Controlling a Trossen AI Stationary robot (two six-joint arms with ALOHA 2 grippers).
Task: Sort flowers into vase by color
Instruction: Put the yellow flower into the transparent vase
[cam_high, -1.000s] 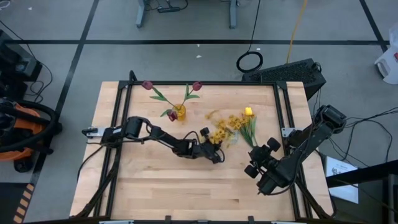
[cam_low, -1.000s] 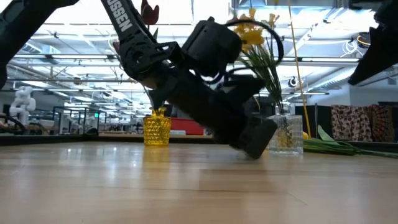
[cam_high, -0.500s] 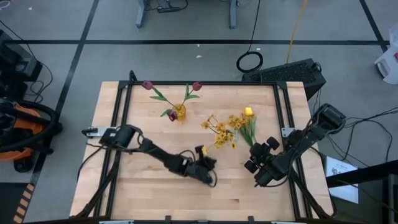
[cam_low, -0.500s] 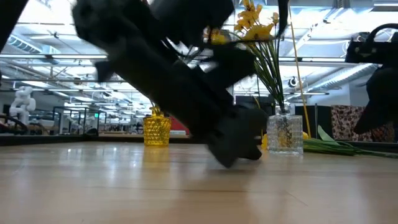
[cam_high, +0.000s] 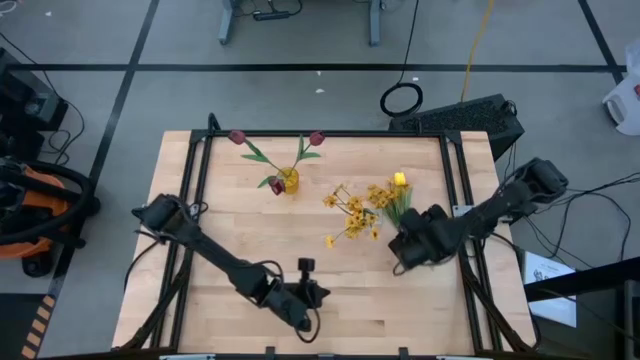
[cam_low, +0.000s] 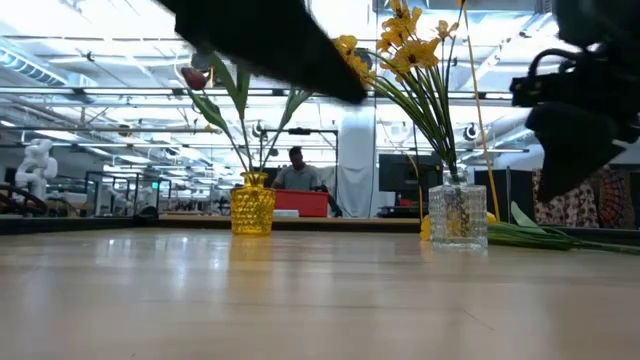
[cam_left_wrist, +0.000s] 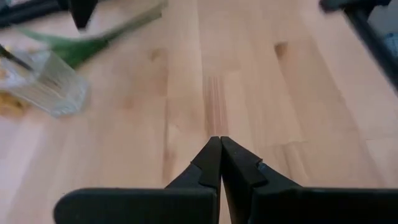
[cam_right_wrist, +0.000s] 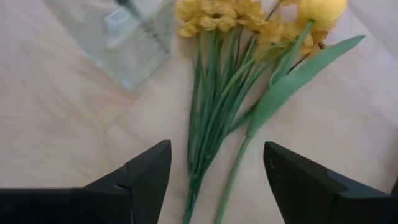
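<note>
Three dark-red tulips (cam_high: 237, 137) stand with their stems in a yellow vase (cam_low: 252, 210). Sprays of small yellow blossoms (cam_high: 350, 210) stand in a clear glass vase (cam_low: 458, 215). Beside it, a yellow tulip (cam_right_wrist: 322, 9) and another yellow spray (cam_right_wrist: 214, 12) lie flat on the table, stems (cam_right_wrist: 205, 124) toward the near edge. My right gripper (cam_high: 402, 240) hangs open above those stem ends, one finger on either side, touching nothing. My left gripper (cam_high: 318, 293) is shut and empty over bare wood near the near edge.
Black frame rails (cam_high: 200, 170) run along the table's left, far and right sides. The clear vase (cam_right_wrist: 124, 37) stands close to the lying stems. Bare wood (cam_left_wrist: 211, 93) stretches between my left gripper and the vases. A person shows far off in the room (cam_low: 296, 170).
My left gripper has drawn back from the clear vase toward the table's near edge and risen off the table; the yellow spray it was beside now stands in that vase. My right gripper has moved toward the far edge, over the lying flowers' stem ends.
</note>
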